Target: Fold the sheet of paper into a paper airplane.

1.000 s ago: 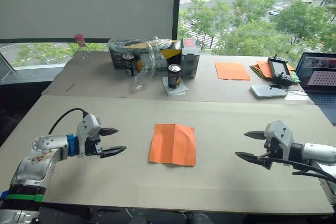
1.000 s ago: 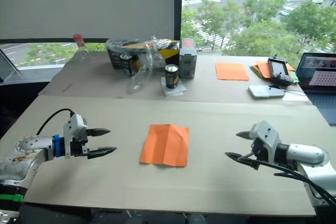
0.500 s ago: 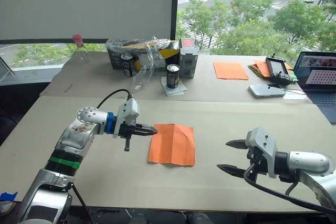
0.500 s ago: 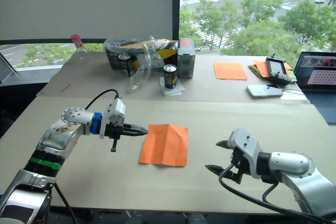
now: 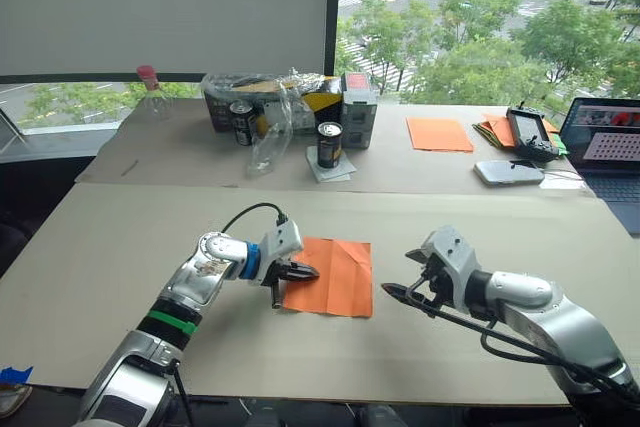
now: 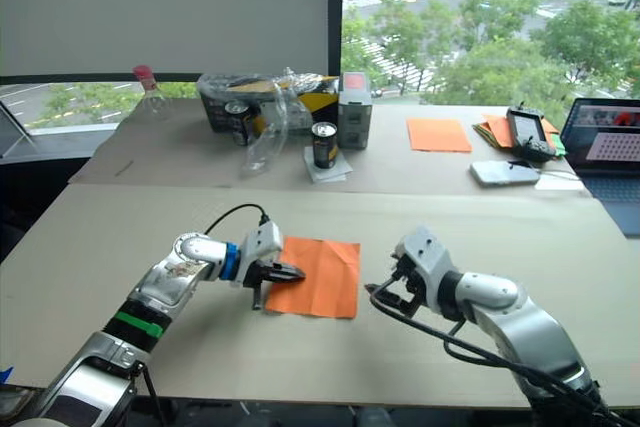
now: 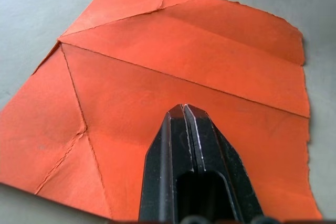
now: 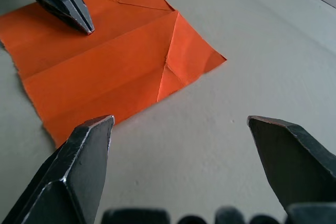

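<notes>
I found no legible text: the cans (image 5: 331,144), the boxes (image 5: 360,110) and the laptop screen (image 5: 609,145) on the far table bore markings, but I could not read any of them.

— Where is the sheet of paper (image 5: 328,275)?
— Flat on the near surface (image 5: 120,247), about the middle. The left end effector (image 5: 306,272) sits on its left edge with fingers pressed together; the right end effector (image 5: 402,277) is just beside its right edge, fingers spread, off the paper.

— And behind that?
— On the far surface, a can (image 5: 331,145) stands in front of a box (image 5: 360,109), with another can (image 5: 270,99) to the left and a bottle (image 5: 150,90) further left. To the right lie a smooth sheet (image 5: 438,134), a pile of papers (image 5: 497,132), a controller (image 5: 527,132), a phone (image 5: 511,172) and, at the edge, a laptop (image 5: 605,147).
</notes>
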Robot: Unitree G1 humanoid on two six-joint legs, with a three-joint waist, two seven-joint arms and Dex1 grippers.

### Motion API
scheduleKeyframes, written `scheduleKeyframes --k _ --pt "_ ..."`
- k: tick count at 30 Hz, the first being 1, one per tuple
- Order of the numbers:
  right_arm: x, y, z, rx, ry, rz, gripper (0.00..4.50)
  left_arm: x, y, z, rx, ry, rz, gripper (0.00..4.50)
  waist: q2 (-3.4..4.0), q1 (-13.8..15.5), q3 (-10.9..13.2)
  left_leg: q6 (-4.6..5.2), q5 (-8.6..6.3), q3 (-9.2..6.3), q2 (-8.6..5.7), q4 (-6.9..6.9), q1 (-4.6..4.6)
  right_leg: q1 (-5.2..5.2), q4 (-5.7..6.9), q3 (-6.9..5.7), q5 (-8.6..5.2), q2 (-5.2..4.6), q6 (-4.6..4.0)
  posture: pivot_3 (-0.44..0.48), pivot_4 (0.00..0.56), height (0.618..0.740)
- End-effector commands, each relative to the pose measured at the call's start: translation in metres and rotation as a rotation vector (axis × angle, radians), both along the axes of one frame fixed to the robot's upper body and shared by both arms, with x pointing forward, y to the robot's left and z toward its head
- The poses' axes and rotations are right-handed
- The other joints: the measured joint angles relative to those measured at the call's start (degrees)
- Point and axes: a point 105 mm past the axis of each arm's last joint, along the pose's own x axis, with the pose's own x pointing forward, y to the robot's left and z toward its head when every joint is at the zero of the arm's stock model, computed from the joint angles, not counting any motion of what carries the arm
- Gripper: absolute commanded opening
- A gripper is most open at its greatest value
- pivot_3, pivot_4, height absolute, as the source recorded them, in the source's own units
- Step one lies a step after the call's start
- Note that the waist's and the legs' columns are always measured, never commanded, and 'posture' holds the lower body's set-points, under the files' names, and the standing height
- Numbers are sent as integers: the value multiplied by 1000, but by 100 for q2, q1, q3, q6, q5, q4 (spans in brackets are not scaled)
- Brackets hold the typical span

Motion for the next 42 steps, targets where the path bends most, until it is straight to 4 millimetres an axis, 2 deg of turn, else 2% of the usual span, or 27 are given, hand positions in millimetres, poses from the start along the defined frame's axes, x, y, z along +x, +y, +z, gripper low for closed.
scheduleKeyframes --k 1,6,10,13,15,17,23,24,31,35,37,42 --pt "13 -1 4 -26 -24 -23 4500 -9 -6 -1 -15 8 8 32 1 0 -1 0 0 -1 0 0 0 0 1 0 0 1 0 0 150 730" --pt "21 -6 6 -41 -16 -49 4500 -9 -3 -6 2 10 55 32 1 18 -1 0 0 -1 -1 0 2 0 5 0 0 0 0 0 150 730" --pt "19 -7 7 -62 -4 -23 4500 -10 -8 -8 -1 13 65 32 2 28 -1 0 0 -2 0 0 4 1 5 0 0 0 0 0 150 730" --pt "8 3 3 -109 37 77 3710 -11 -10 -12 3 19 71 0 2 29 -1 0 0 0 -1 0 6 3 5 0 0 -1 0 0 150 730" --pt "4 6 -2 -154 52 117 2954 -11 -10 -13 4 22 75 0 2 27 -1 0 0 -1 0 0 9 6 5 -1 0 0 0 0 150 730" --pt "3 9 -7 -195 60 152 2361 -11 -10 -14 4 23 77 0 2 25 -1 0 0 -1 0 0 12 8 4 0 0 0 0 0 150 730" --pt "2 24 -21 -242 90 230 166 -10 -8 -15 9 23 86 0 2 20 -2 0 0 -1 0 0 16 11 4 0 0 0 0 0 150 730" --pt "1 26 -21 -234 92 237 19 -10 -7 -15 10 23 91 0 2 20 -2 0 0 -1 0 0 17 12 4 0 0 0 0 0 150 730" --pt "3 35 -15 -116 96 231 19 -11 -5 -17 10 27 102 0 2 13 -5 0 0 -1 1 0 24 18 5 0 0 1 0 0 150 730" --pt "4 44 12 36 77 245 19 -12 -3 -18 15 25 108 0 3 16 -5 0 0 -3 1 0 22 17 6 -1 0 1 0 0 150 730" --pt "1 52 19 88 76 275 19 -11 -4 -18 14 24 109 0 3 17 -5 0 0 -2 0 0 22 17 5 0 0 0 0 0 150 730" --pt "-3 66 17 137 99 308 19 -10 -4 -15 11 18 111 0 4 13 -5 0 0 -3 1 0 23 17 6 -1 0 1 0 0 150 730"
